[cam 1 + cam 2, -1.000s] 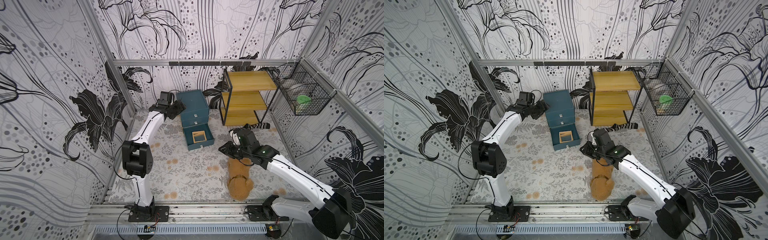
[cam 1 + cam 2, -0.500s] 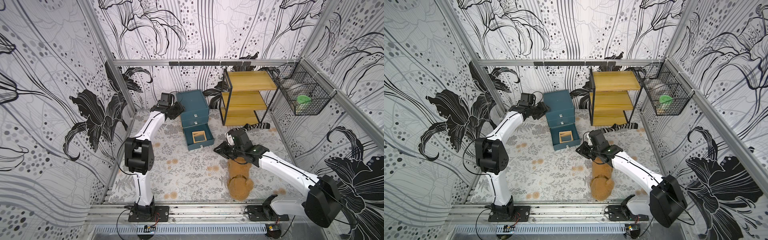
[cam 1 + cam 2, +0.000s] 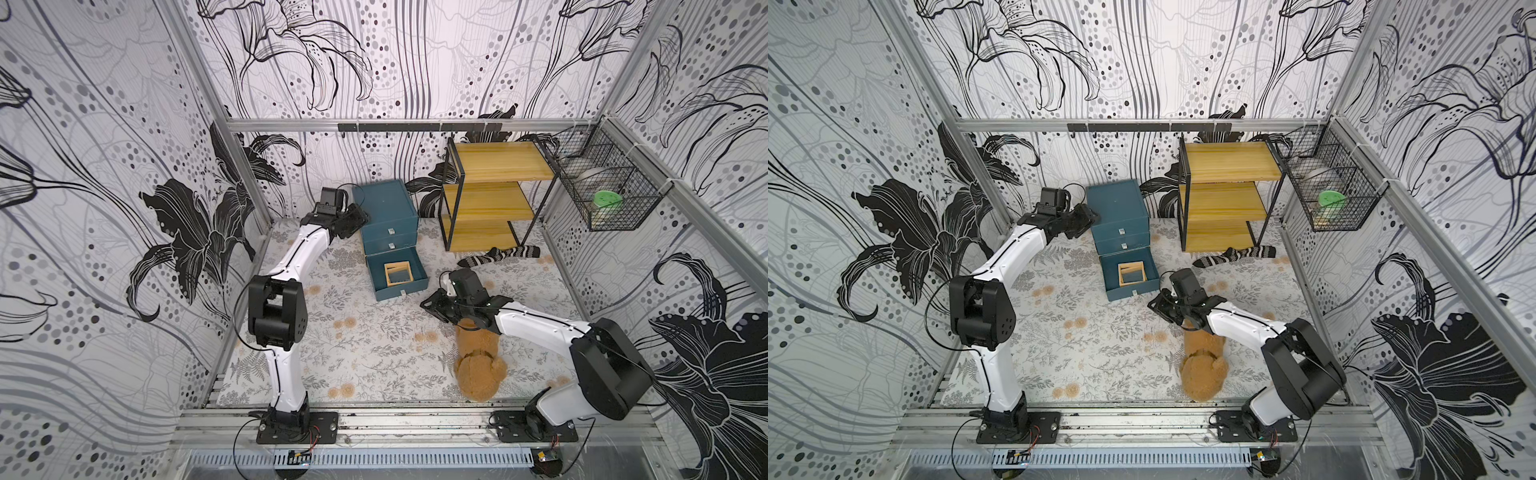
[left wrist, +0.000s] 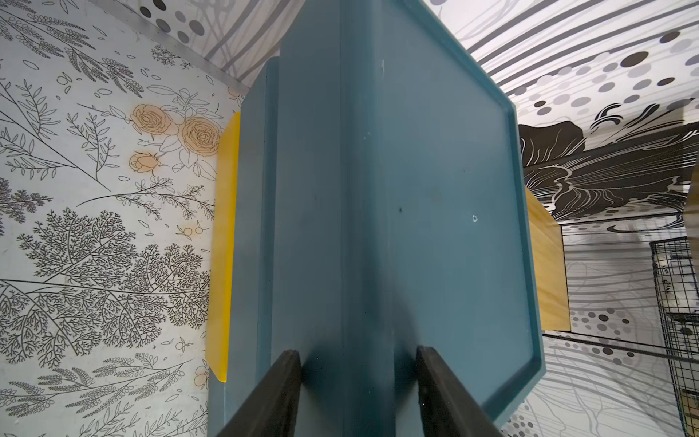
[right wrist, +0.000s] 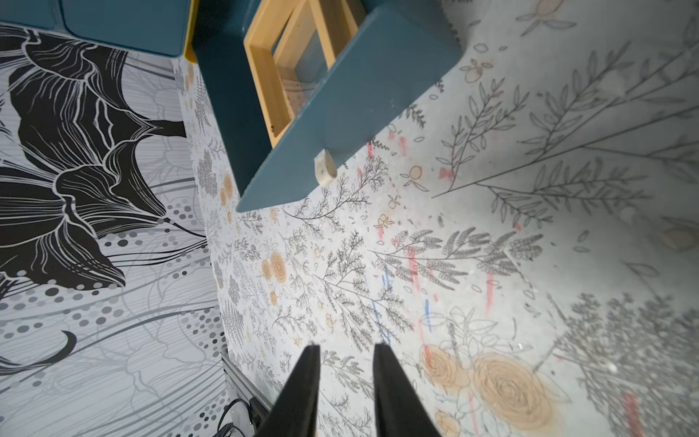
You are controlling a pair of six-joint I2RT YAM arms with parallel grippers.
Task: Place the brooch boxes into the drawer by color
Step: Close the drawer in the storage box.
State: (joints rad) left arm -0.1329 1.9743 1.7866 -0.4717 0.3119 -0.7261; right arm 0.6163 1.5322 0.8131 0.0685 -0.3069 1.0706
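Left gripper (image 4: 357, 355) clamped on teal chest (image 3: 384, 199) corner, upper centre in both top views; right gripper (image 5: 346, 346) narrow, empty, mid-frame beside open bottom drawer (image 3: 403, 288) holding yellow-tan brooch box (image 3: 398, 273).

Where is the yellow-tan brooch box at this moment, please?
In both top views, the yellow-tan brooch box lies inside the pulled-out bottom drawer of the teal chest, left of the yellow shelf rack.

Both top views look down; wrist views crowd the drawer (image 5: 359, 94).
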